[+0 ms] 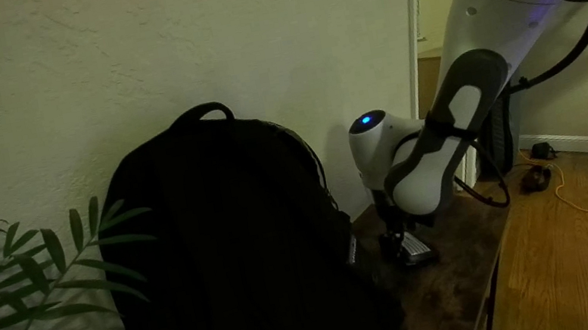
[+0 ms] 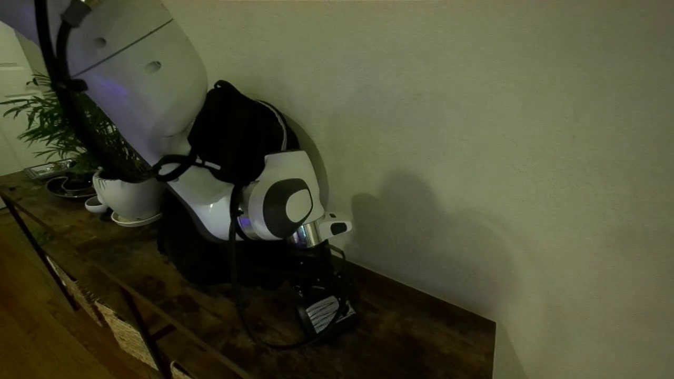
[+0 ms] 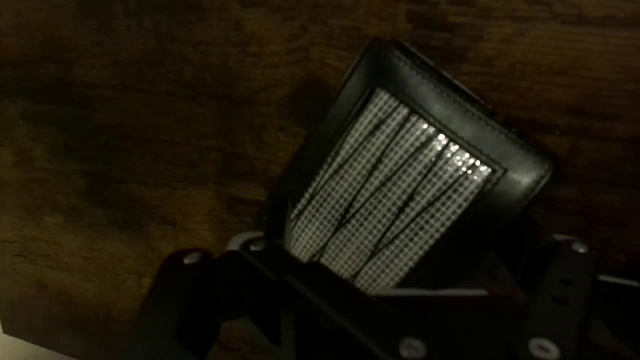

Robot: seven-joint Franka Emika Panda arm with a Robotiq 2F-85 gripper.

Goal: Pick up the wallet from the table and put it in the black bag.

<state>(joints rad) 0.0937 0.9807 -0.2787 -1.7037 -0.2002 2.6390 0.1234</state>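
Now the gripper (image 3: 395, 230) is straddling the wallet (image 3: 400, 170) widely, hold unclear; lifting into the bag (image 1: 229, 243) is seemingly remaining.

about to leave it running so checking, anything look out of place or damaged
Nothing visibly spilled or damaged. One oddity: a slack black cable hangs from the arm in a low loop, crossing in front of the wallet in an exterior view; it might snag.
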